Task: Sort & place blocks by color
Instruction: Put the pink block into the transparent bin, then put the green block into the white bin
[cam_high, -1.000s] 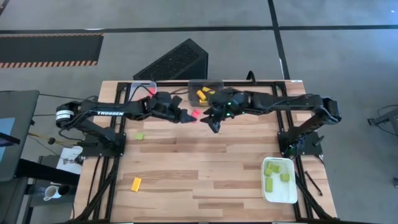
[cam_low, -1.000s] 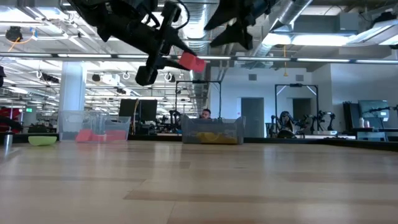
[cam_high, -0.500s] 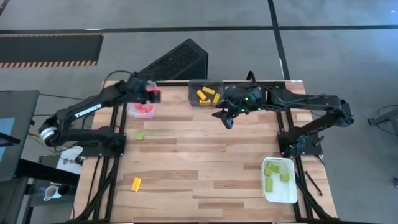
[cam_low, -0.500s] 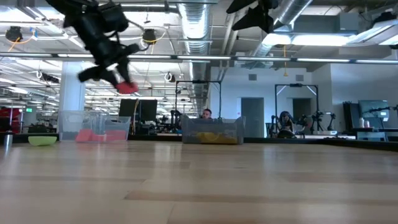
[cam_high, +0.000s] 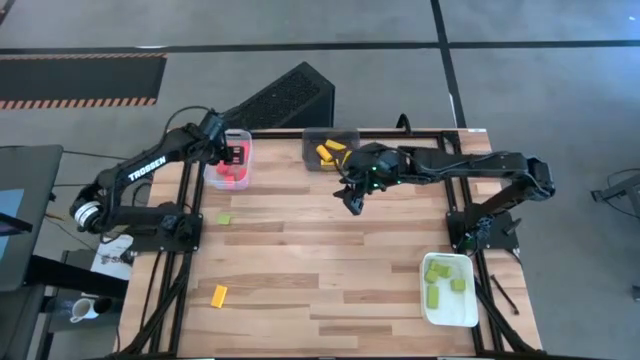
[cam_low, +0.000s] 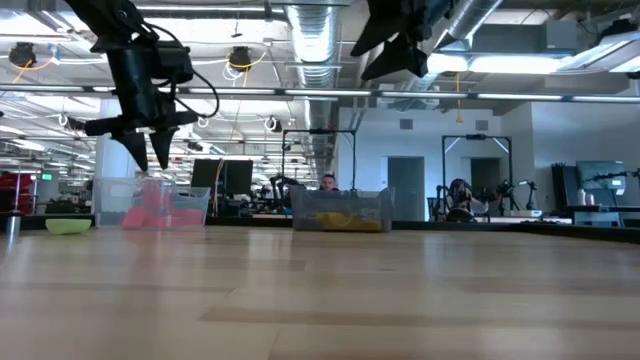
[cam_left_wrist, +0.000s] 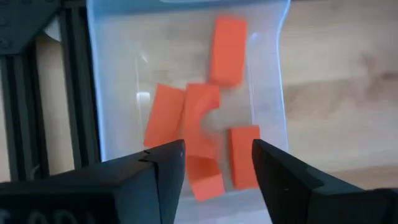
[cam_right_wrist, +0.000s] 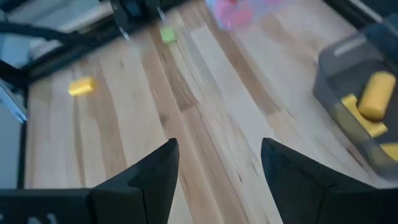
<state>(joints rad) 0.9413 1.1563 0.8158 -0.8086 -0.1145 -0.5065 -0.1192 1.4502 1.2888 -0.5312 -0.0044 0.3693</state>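
My left gripper (cam_high: 232, 157) hangs open, fingers down, over the clear tray (cam_high: 243, 170) at the table's far left. Several red blocks (cam_left_wrist: 200, 118) lie flat on the tray's floor; the gripper holds nothing. In the low view it (cam_low: 150, 150) stands just above the tray (cam_low: 150, 205). My right gripper (cam_high: 352, 198) is open and empty above the table's far middle, near the dark grey tray (cam_high: 330, 150) that holds yellow blocks (cam_right_wrist: 376, 93). A light green block (cam_high: 225, 218) and a yellow block (cam_high: 219, 294) lie on the table at the left.
A white tray (cam_high: 470, 305) with green blocks (cam_high: 440, 275) stands at the near right. A black slatted box (cam_high: 280, 98) lies beyond the far edge. Bare wood spreads over the table's middle and near part.
My left gripper has carried a red block from the table's far middle toward the left edge, over the clear tray, tipped its fingers down and let the block go. The block now lies in the tray with the other red ones.
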